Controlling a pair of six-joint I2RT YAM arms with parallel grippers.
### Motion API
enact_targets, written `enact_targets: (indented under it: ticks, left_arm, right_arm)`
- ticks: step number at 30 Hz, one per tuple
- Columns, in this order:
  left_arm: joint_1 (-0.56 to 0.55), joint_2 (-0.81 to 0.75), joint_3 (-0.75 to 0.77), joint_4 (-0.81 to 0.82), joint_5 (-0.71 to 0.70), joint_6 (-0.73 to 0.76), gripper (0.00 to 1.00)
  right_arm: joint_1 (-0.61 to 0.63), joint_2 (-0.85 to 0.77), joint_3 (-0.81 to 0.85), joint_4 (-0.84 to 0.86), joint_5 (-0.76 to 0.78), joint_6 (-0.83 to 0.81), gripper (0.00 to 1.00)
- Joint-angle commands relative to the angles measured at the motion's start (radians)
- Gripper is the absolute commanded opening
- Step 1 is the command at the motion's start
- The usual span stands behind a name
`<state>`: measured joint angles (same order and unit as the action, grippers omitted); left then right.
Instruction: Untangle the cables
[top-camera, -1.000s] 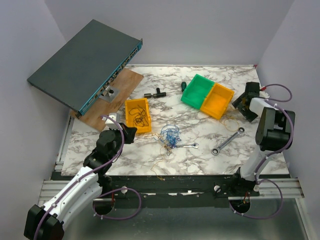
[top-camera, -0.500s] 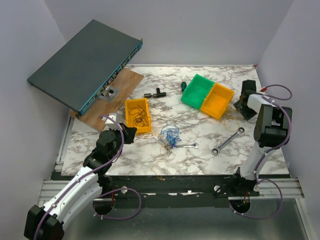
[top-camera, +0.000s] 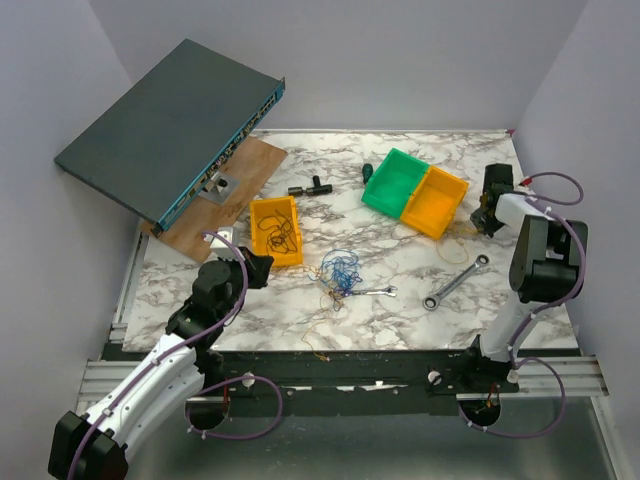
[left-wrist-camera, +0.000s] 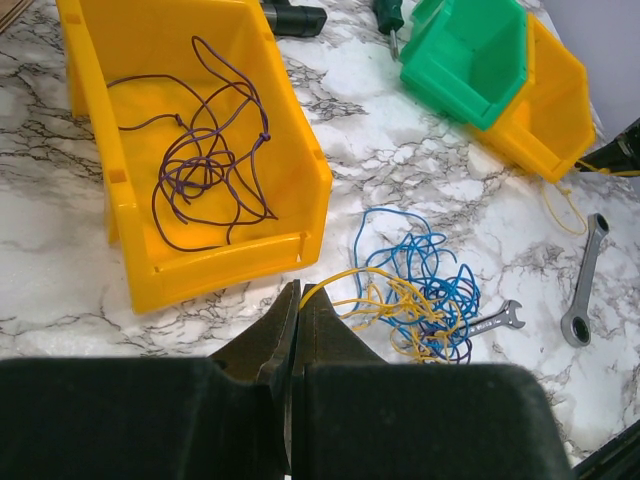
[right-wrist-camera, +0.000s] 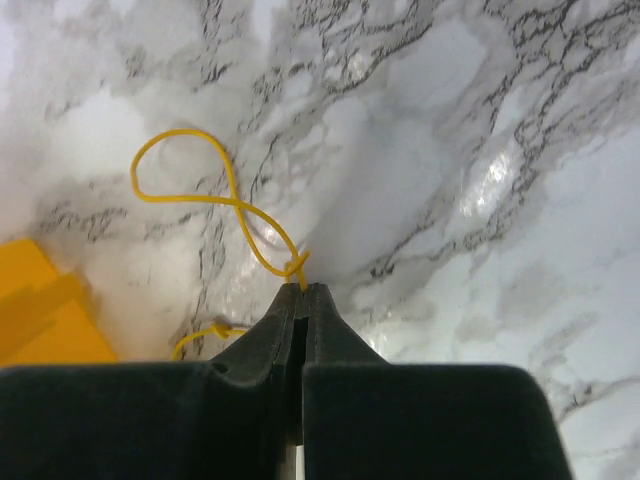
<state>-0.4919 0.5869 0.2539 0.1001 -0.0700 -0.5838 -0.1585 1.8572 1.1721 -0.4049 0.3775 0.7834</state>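
1. Our left gripper (left-wrist-camera: 297, 288) has its fingers pressed together, hovering over the worktop (top-camera: 400, 312) just beside the near end of the yellow bin (left-wrist-camera: 300, 170)
2. One yellow strand from the bunch of cables (left-wrist-camera: 425, 290) runs right up to its tips; we cannot tell whether it is pinched there
3. That bunch, blue and yellow with a few dark strands, lies on the worktop around its middle, somewhat toward the near edge, just right of the yellow bin
4. A purple cable (left-wrist-camera: 205, 170) lies coiled inside the yellow bin
5. Our right gripper (right-wrist-camera: 302, 290) is clamped on a separate yellow loop (right-wrist-camera: 186, 131), low over the worktop near the right edge, beside the orange bin (top-camera: 437, 205)
6. The green bin (top-camera: 395, 180) touches the orange one on its left
7. A small wrench (top-camera: 378, 292) touches the bunch's right side; a larger wrench (top-camera: 456, 281) lies apart, toward the right edge
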Motion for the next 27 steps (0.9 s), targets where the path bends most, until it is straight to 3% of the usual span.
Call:
enact_targets:
  ticks: [1,7,11,17,22,27]
  left_arm:
    - [0.000,-0.013,-0.007,-0.011,-0.004,0.008,0.00]
    - [0.000,-0.011,-0.008,-0.008,-0.006,0.009,0.00]
    - [0.000,-0.011,-0.010,-0.005,-0.007,0.010,0.00]
    - [0.000,-0.012,-0.010,-0.004,-0.007,0.012,0.00]
    - [0.000,-0.009,-0.011,0.002,-0.004,0.016,0.00]
    - [0.000,-0.013,-0.023,0.027,0.015,0.024,0.00]
  right_arm:
    - [0.004,-0.164,-0.039,-0.025,-0.055,-0.044,0.01]
    - [0.006,-0.469,-0.084,0.009,-0.247,-0.135,0.01]
    - [0.010,-0.600,-0.024,-0.007,-0.369,-0.174,0.01]
    - [0.012,-0.640,0.110,-0.013,-0.507,-0.160,0.01]
    - [0.017,-0.602,0.126,0.115,-0.604,-0.128,0.01]
    - [0.036,-0.520,0.067,0.350,-0.794,-0.109,0.01]
